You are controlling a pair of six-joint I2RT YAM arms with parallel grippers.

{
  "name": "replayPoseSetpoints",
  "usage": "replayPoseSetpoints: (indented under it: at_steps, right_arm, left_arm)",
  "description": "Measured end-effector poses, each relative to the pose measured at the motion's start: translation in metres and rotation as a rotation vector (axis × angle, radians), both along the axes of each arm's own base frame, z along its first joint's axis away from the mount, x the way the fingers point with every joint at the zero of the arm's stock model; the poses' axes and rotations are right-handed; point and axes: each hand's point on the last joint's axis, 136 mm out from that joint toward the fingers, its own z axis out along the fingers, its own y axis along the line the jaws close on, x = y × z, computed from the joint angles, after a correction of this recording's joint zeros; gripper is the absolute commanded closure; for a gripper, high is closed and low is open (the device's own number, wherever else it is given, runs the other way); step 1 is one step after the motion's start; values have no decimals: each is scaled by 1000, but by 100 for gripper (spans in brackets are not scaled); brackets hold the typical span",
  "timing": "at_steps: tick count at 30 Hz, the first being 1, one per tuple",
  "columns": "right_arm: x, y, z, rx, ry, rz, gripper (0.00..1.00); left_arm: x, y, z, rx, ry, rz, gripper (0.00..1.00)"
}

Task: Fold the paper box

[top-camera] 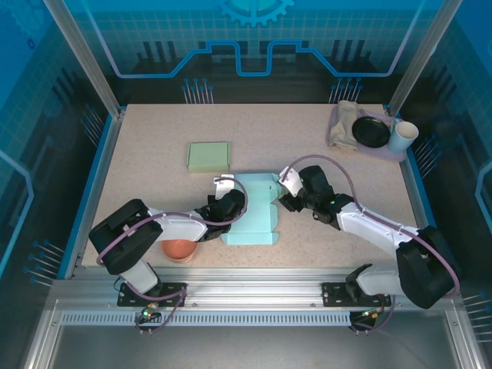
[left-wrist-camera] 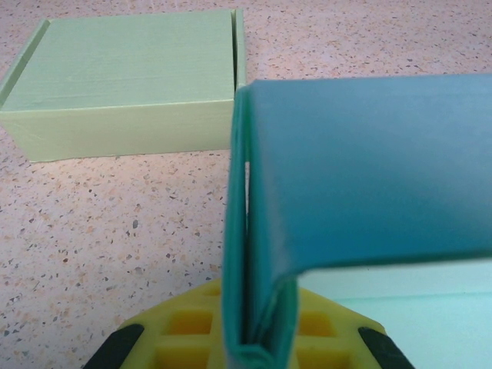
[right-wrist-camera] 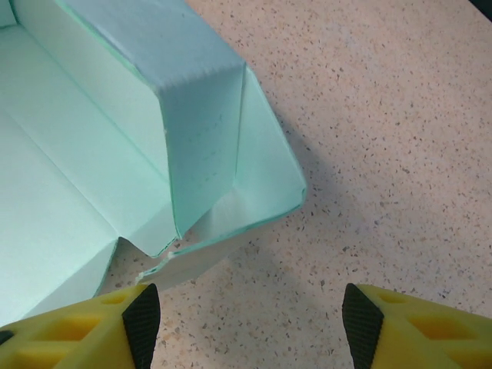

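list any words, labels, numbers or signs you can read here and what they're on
No readable text in any view.
Paper box, green box, cup, bowl: plain, no print or labels.
Back wall: a gear emblem and line graphics, no lettering.

The paper box (top-camera: 257, 219) is thin, smooth teal card, matt, with crisp creases and one slightly frayed corner. The table (top-camera: 154, 154) has a speckled, stone-like matt surface. The green box (top-camera: 209, 156) looks like matt card too. The jaws are yellow plastic with black rubbery pads (right-wrist-camera: 142, 323)
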Motion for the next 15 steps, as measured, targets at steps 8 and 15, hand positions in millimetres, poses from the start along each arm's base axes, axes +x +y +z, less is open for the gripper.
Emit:
replayPoseSetpoints:
  at_steps: [8,15]
  right_arm:
    - [-1,4,1,19,4,14,33]
    - [-2,7,3,49,9,15,33]
  left_arm:
    - [-1,-3,1,-15,5,-15,91]
    - [-2,-6,1,-26,11,-30,91]
